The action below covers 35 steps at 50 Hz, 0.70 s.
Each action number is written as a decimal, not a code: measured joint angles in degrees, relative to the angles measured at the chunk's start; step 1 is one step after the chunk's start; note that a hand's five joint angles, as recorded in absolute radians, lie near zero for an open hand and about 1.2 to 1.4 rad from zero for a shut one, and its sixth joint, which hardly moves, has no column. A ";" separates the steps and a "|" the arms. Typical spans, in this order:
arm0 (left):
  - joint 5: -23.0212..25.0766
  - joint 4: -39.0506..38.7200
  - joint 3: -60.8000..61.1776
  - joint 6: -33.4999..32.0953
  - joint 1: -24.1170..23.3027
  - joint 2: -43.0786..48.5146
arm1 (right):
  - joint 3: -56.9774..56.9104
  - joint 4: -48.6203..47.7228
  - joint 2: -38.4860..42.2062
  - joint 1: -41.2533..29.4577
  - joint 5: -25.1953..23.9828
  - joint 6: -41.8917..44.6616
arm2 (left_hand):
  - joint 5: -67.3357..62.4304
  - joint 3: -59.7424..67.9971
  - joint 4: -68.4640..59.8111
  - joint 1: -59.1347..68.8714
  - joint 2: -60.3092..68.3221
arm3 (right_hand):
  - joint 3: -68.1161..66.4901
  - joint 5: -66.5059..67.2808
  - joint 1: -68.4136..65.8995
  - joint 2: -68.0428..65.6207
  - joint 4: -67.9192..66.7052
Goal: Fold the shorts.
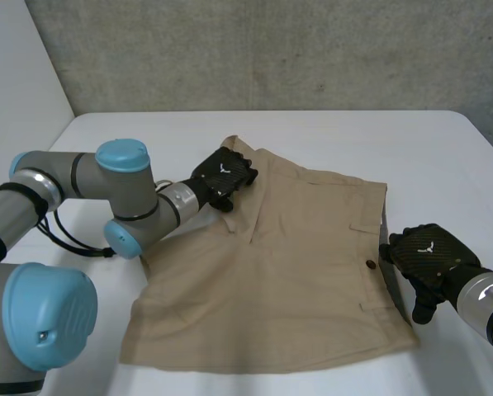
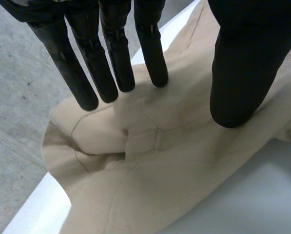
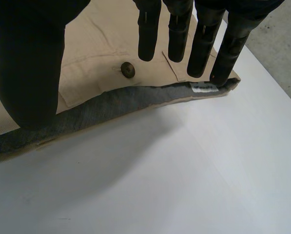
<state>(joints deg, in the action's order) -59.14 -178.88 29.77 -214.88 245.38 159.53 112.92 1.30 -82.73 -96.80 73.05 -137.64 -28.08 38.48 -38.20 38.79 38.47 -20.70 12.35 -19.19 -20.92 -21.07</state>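
Tan shorts (image 1: 296, 264) lie spread on the white table (image 1: 411, 140), waistband toward my right arm, legs toward my left. My left hand (image 1: 224, 176) rests on the far leg's hem. In its wrist view the left hand (image 2: 111, 58) has straight fingers touching the bunched tan cloth (image 2: 150, 161), with the thumb (image 2: 242, 63) apart from them. My right hand (image 1: 428, 254) sits beside the waistband, near the dark button (image 1: 370, 265). In its own view the right hand (image 3: 28, 58) is open over the grey-lined waistband (image 3: 111, 105) and button (image 3: 128, 69), pinching nothing.
A grey concrete wall (image 1: 271, 49) stands behind the table's far edge. Bare white tabletop (image 3: 184, 185) lies beyond the waistband on my right. My left arm (image 1: 106, 198) reaches across the table's left part.
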 measured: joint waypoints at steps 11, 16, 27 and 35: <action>-2.49 0.64 -3.78 -0.01 0.13 1.26 | -0.02 -0.49 0.02 0.25 -0.05 0.00 | -27.52 29.48 -30.04 26.82 29.74 | 0.00 0.03 0.00 0.00 0.00; -5.11 -1.40 -1.70 -0.01 0.30 -1.66 | -0.06 -0.51 0.01 0.35 -0.08 0.00 | -27.52 29.53 -30.23 26.82 29.81 | 0.00 0.01 0.00 0.00 0.00; -7.55 -4.74 12.84 -1.34 0.99 -11.36 | -0.05 -0.48 -0.07 0.21 -0.10 0.00 | -27.52 29.51 -30.24 26.82 29.91 | 0.00 0.04 0.00 0.00 0.00; -13.33 -3.36 20.45 -7.37 2.56 -15.42 | 0.02 -0.42 -0.07 0.20 -0.10 0.00 | -27.52 29.51 -30.25 26.82 29.92 | 0.00 0.04 0.00 0.00 0.00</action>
<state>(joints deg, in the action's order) -72.46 -182.24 50.22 -222.25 247.95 144.12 112.93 0.88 -82.80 -96.59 72.95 -137.64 -55.60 67.98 -68.44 65.61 68.39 -20.70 12.39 -19.19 -20.92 -21.07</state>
